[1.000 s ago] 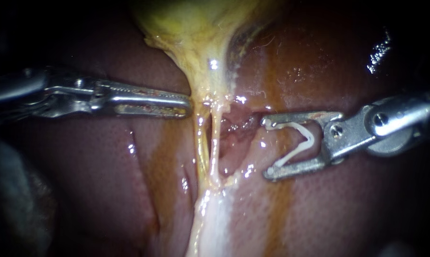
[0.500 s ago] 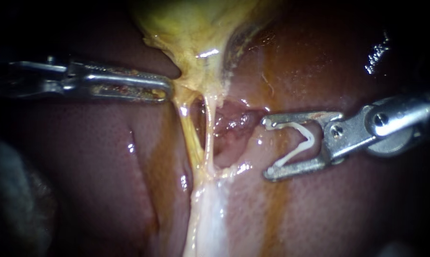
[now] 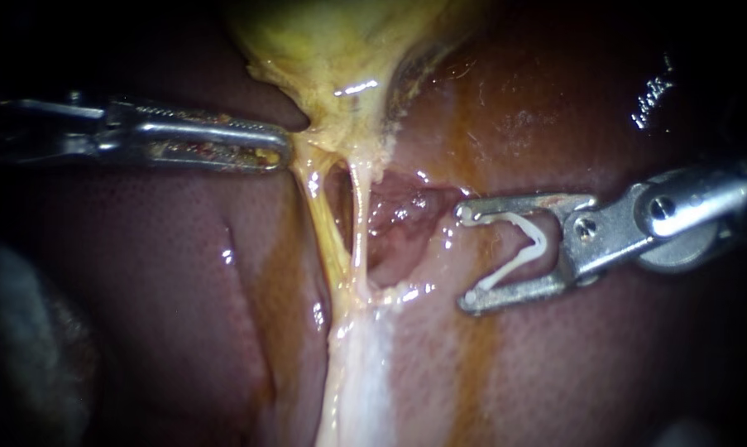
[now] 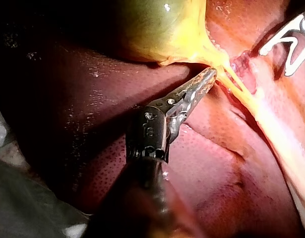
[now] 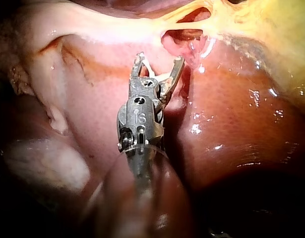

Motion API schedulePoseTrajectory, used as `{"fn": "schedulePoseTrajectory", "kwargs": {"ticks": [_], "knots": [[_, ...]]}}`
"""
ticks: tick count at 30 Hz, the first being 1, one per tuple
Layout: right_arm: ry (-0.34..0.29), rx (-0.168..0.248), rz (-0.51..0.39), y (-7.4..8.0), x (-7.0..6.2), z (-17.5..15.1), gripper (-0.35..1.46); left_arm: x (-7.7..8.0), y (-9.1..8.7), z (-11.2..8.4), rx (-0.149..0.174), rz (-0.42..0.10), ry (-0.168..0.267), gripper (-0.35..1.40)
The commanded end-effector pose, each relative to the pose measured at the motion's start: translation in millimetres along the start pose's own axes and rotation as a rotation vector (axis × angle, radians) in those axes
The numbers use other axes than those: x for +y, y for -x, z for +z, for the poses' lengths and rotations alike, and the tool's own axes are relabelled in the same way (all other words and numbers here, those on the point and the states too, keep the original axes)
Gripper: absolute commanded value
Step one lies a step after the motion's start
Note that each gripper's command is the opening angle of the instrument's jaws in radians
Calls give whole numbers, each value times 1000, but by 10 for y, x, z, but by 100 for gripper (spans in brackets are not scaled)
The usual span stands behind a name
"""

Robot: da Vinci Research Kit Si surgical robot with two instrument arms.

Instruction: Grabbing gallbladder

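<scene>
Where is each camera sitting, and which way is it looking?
Endoscope view: close over the tissue, facing gallbladder and liver; left instrument and right instrument, holding a clip, show.
Left wrist view: on the left arm, looking along its instrument to the gallbladder it grips.
Right wrist view: on the right arm, looking along its instrument.
Both wrist views share the clip.

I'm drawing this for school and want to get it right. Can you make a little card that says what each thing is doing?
Yellow soft gallbladder: its narrow end is stretched into thin strands
Left silver metal tool: jaws shut on the gallbladder's narrow end
White V-shaped plastic clip: not on any strand
Right silver metal tool: jaws spread wide, holding the clip from both sides, apart from the gallbladder
Dark red glossy liver: lies under everything
</scene>
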Motion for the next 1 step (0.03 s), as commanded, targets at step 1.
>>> {"fn": "schedulePoseTrajectory", "kwargs": {"ticks": [1], "knots": [[0,0,0,0,0,0,50,0,0,0,0,0,0,-35]]}}
